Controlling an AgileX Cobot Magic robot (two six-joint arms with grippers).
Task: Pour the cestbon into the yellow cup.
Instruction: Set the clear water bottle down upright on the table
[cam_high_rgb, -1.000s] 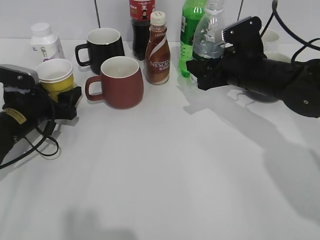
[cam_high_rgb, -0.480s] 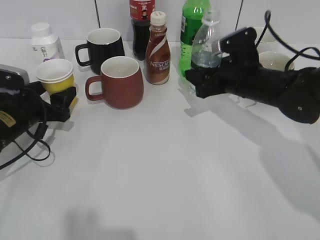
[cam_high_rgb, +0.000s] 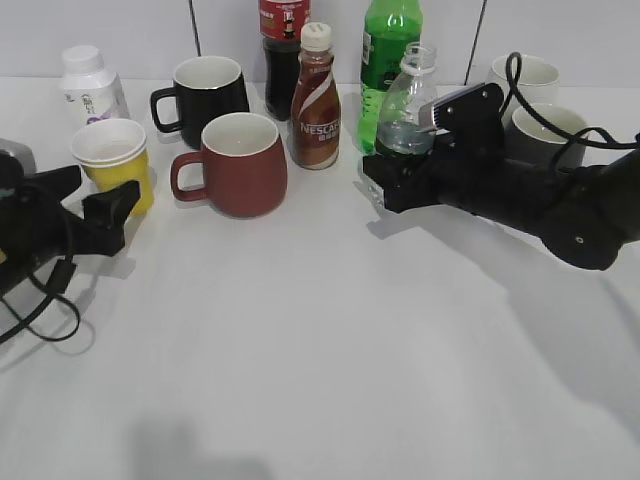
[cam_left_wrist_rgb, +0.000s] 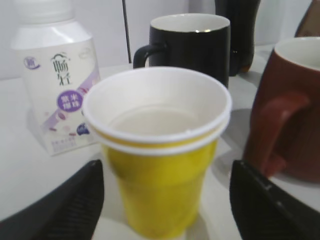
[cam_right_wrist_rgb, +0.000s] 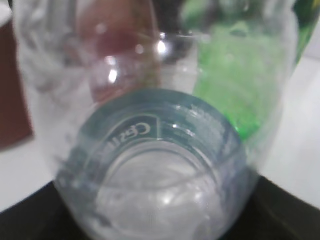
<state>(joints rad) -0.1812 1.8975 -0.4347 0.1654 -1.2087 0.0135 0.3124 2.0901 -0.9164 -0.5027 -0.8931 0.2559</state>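
The yellow cup (cam_high_rgb: 114, 165) stands upright at the left of the table. In the left wrist view the yellow cup (cam_left_wrist_rgb: 160, 165) seems to hold some clear liquid. My left gripper (cam_high_rgb: 88, 198) is open just in front of it, with a finger on each side and clear gaps to the cup (cam_left_wrist_rgb: 165, 200). My right gripper (cam_high_rgb: 392, 182) is shut on the lower body of the cestbon (cam_high_rgb: 406, 105). It holds the cestbon upright and capless, low over the table in front of the green soda bottle. The cestbon (cam_right_wrist_rgb: 155, 150) fills the right wrist view.
A dark red mug (cam_high_rgb: 242, 165) and a black mug (cam_high_rgb: 205, 92) stand right of the cup. A white dairy bottle (cam_high_rgb: 90, 85) stands behind the cup. A Nescafe bottle (cam_high_rgb: 316, 100), a cola bottle (cam_high_rgb: 283, 45), a green soda bottle (cam_high_rgb: 385, 45) and white cups (cam_high_rgb: 530, 80) line the back.
My left gripper has drawn back to the left. My right gripper has lowered the cestbon toward the table, still upright.
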